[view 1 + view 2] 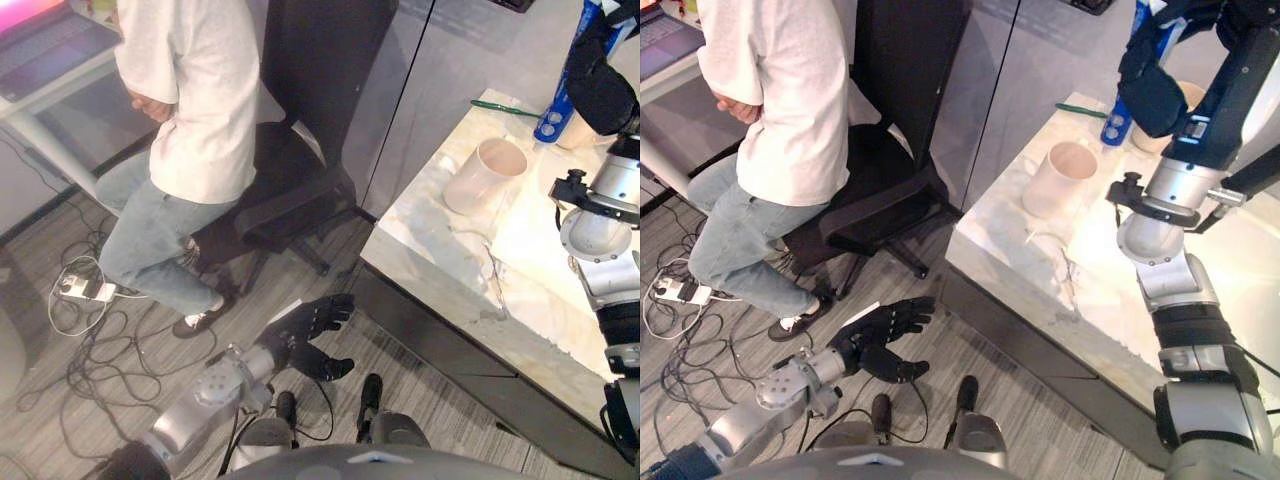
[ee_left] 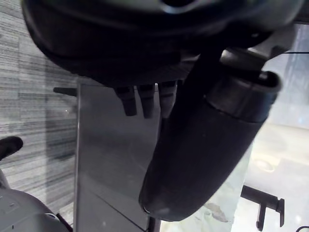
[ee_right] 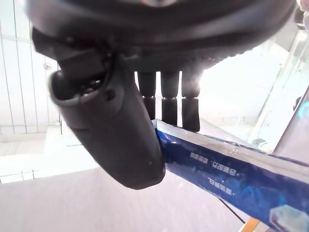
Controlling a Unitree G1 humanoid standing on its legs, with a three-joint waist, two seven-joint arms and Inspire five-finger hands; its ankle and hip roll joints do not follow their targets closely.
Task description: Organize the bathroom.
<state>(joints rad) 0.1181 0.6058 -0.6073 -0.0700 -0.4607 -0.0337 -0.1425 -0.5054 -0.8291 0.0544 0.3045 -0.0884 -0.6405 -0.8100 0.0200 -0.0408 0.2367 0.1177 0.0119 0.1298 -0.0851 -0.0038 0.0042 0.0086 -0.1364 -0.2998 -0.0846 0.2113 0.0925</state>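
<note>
My right hand (image 1: 603, 88) is raised over the far side of the marble counter (image 1: 520, 300), shut on a blue toothpaste tube (image 3: 231, 174). The tube (image 1: 556, 112) hangs cap-down, pinched between thumb and fingers. A pale cup (image 1: 484, 173) stands upright on the counter just left of the tube. A second cup (image 1: 577, 132) stands behind the tube's cap. A green toothbrush (image 1: 505, 107) lies at the counter's far edge. Low over the floor, off the counter's left side, my left hand (image 1: 312, 333) is open and holds nothing.
A person (image 1: 185, 110) sits on a black office chair (image 1: 300, 190) at the left. A power strip (image 1: 82, 289) and loose cables lie on the floor beside them. A grey wall rises behind the counter.
</note>
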